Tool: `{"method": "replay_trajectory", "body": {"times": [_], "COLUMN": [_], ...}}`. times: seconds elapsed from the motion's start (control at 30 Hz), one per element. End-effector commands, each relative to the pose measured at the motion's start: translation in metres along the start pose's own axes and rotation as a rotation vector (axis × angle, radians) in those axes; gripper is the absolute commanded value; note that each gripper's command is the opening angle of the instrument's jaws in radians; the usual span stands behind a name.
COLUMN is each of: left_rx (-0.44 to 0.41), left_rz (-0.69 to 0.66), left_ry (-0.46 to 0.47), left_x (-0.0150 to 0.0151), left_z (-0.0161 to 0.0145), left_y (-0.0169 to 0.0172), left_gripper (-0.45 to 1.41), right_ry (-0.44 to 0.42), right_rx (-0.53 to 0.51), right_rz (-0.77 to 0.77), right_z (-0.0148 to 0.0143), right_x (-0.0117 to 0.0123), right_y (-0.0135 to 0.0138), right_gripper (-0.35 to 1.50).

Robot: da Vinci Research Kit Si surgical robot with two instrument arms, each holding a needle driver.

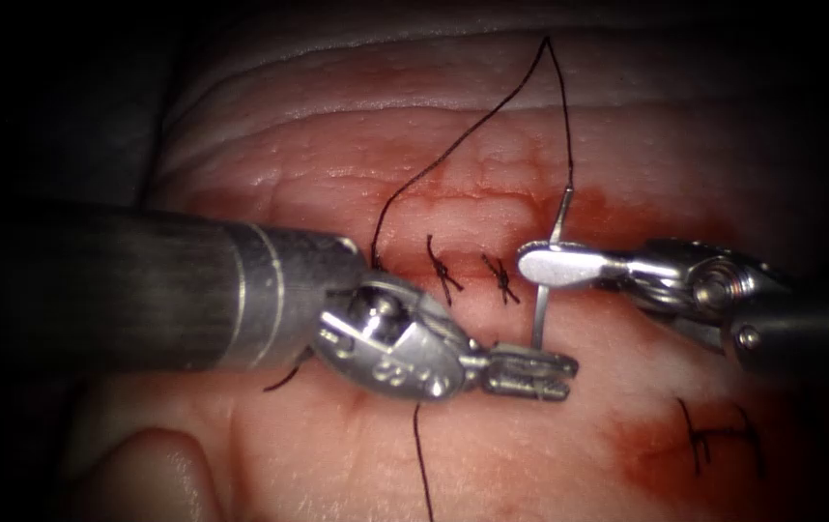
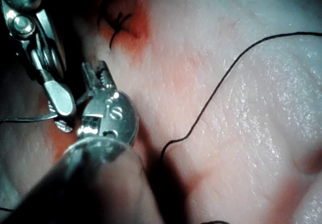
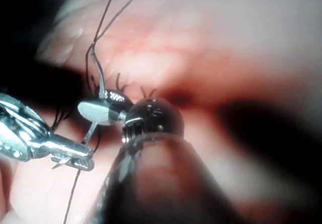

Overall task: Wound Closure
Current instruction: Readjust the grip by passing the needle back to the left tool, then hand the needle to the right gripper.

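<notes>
- My right tool (image 1: 552, 264) is clamping the needle (image 1: 548, 280) mid-curve, clear of the tissue (image 1: 357, 145), above the cut.
- My left tool (image 1: 530, 372) is gripping the needle's lower end.
- Thread (image 1: 477, 121) is looping up behind; two knots (image 1: 472, 274) are sitting just left of the needle.

Endoscope: we get a lit centre on the tissue (image 1: 357, 145), falling to black at the left and right edges. Glare on the right tool (image 1: 555, 265) and the left tool (image 1: 530, 372); the left shaft is soft and dim. In the left wrist view we see wet glints on the tissue and a blurred shaft. In the right wrist view the near shaft is a defocused dark mass, with deep shadows behind.
</notes>
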Motion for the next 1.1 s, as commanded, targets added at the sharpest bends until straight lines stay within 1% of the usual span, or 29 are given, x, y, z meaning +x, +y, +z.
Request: {"method": "replay_trajectory", "body": {"times": [0.03, 0.1, 0.17, 0.4, 0.53, 0.7, 0.93, 1.07, 1.1], "left_rx": [0.002, 0.003, 0.004, 0.007, 0.01, -0.004, -0.004, -0.004, -0.004], "left_rz": [0.0, 0.016, 0.027, 0.041, 0.062, 0.076, 0.077, 0.076, 0.076], "left_ry": [-0.001, -0.006, -0.011, -0.025, -0.032, -0.041, -0.043, -0.045, -0.045], "left_x": [-0.0003, -0.0002, -0.0002, -0.0002, -0.0002, -0.0002, 0.0, 0.0003, 0.0003], "left_z": [0.0006, 0.0007, 0.0007, 0.0012, 0.0016, 0.0019, 0.0019, 0.0019, 0.0019], "left_y": [0.0002, 0.0002, 0.0002, 0.0006, 0.001, 0.0013, 0.0014, 0.0015, 0.0015], "left_gripper": [-0.45, -0.45, -0.45, -0.45, -0.45, -0.45, -0.45, -0.45, -0.45], "right_ry": [0.005, 0.007, 0.005, 0.004, 0.003, 0.002, 0.004, 0.007, 0.011], "right_rx": [0.007, 0.01, 0.011, 0.012, 0.013, 0.014, 0.011, 0.008, 0.004], "right_rz": [0.02, 0.032, 0.038, 0.058, 0.064, 0.076, 0.076, 0.076, 0.076], "right_z": [0.0007, 0.0007, 0.0007, 0.0006, 0.0006, 0.0005, 0.0005, 0.0005, 0.0005], "right_x": [-0.0003, -0.0003, -0.0004, -0.0004, -0.0004, -0.0004, -0.0004, -0.0002, -0.0002], "right_y": [0.0004, 0.0005, 0.0004, 0.0001, 0.0001, 0.0, 0.0001, 0.0002, 0.0002], "right_gripper": [0.83, 0.84, 0.81, 0.79, 0.72, 0.54, 0.49, 0.42, 0.37]}}
